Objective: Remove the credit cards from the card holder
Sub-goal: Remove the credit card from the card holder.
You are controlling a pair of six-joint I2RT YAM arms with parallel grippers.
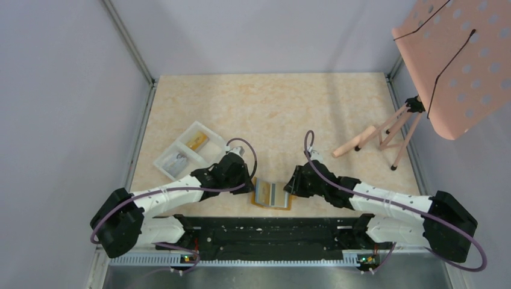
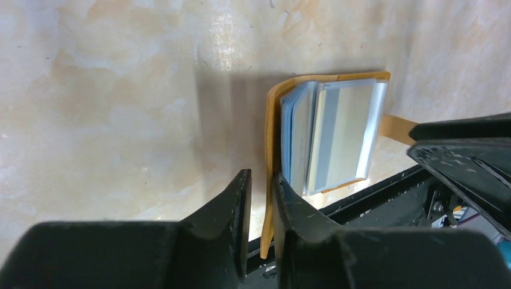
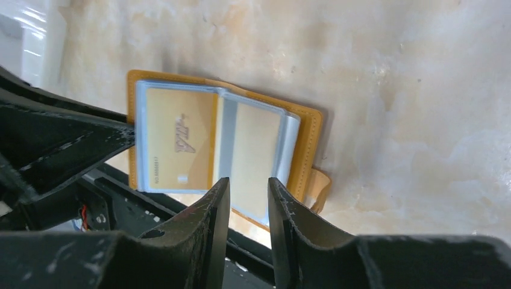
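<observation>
1. While the card holder lies opened flat at 6 o'clock on the desk, right at the near edge, no card appears to be out of it. Opening it seems to be the only step done.
2. Both credit cards sit in their clear sleeves in the right wrist view. A gold-toned printed one lies at 9 o'clock of the fold and a paler one at 3 o'clock.
3. The left gripper, at 9 o'clock of the holder seen from above, is slightly open around the edge of the orange cover. I do not take this as pinning the holder in place.
4. The right gripper, at 3 o'clock of the holder, has its fingers narrowly apart astride the paler card's sleeve. Whether they pinch it or merely hover, I cannot tell.
5. Left to do, as I judge it: draw each card out of its sleeve and set it down apart from the holder.
6. The white tray, at 10 o'clock of the holder, holds things too small to name.
</observation>
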